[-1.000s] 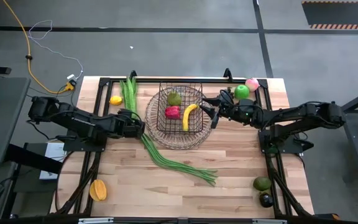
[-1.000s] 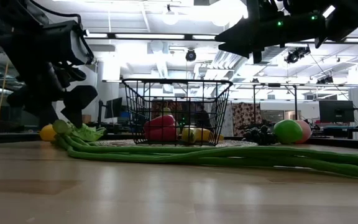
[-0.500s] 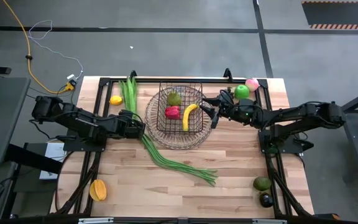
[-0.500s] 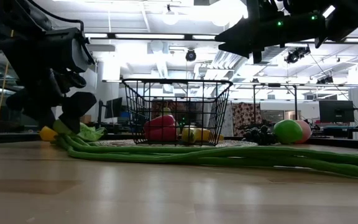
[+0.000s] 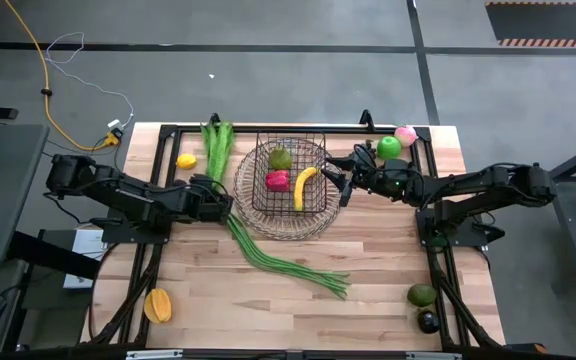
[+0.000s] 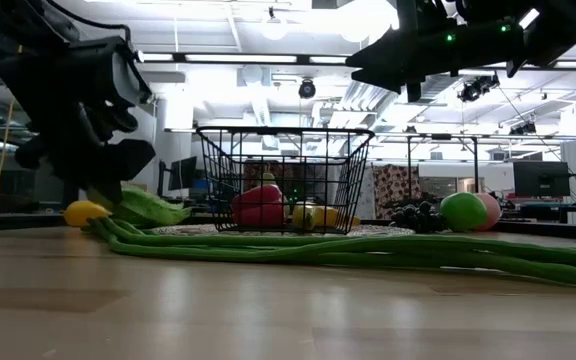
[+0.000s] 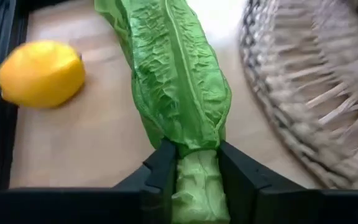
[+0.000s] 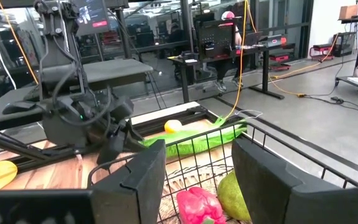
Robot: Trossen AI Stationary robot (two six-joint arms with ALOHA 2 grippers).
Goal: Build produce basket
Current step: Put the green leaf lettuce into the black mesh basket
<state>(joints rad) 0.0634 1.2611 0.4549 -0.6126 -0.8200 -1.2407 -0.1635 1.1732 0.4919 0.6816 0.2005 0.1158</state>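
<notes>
A head of green romaine lettuce (image 5: 217,150) lies left of the basket, its leafy end toward the far edge. My left gripper (image 5: 215,197) is shut on its stalk end. The dark wire basket (image 5: 290,172) stands on a round woven mat (image 5: 258,215) and holds a green fruit (image 5: 281,158), a red pepper (image 5: 277,181) and a banana (image 5: 305,186). Long green beans (image 5: 286,258) lie on the table near the mat. My right gripper (image 5: 342,186) hovers open at the basket's right rim with nothing between its fingers. My left gripper pinches the lettuce's pale stalk end (image 7: 195,182) between its two fingers (image 7: 164,165), one on each side. The fingers slant down toward the far edge and lie along the lettuce. The leafy part (image 7: 178,81) stretches away ahead of them; whether it rests on the table I cannot tell.
A lemon (image 5: 186,161) sits just left of the lettuce. A green apple (image 5: 389,146) and a pink one (image 5: 405,133) are at the far right corner. An orange-yellow fruit (image 5: 158,304) lies near left; an avocado (image 5: 422,294) and a dark fruit (image 5: 427,320) lie near right.
My left gripper has shut on the lettuce's stalk end without shifting place. The lettuce's leafy far end has swung toward the basket, while the stalk end stayed at the fingers; in the low view the lemon now shows clear of the leaves.
</notes>
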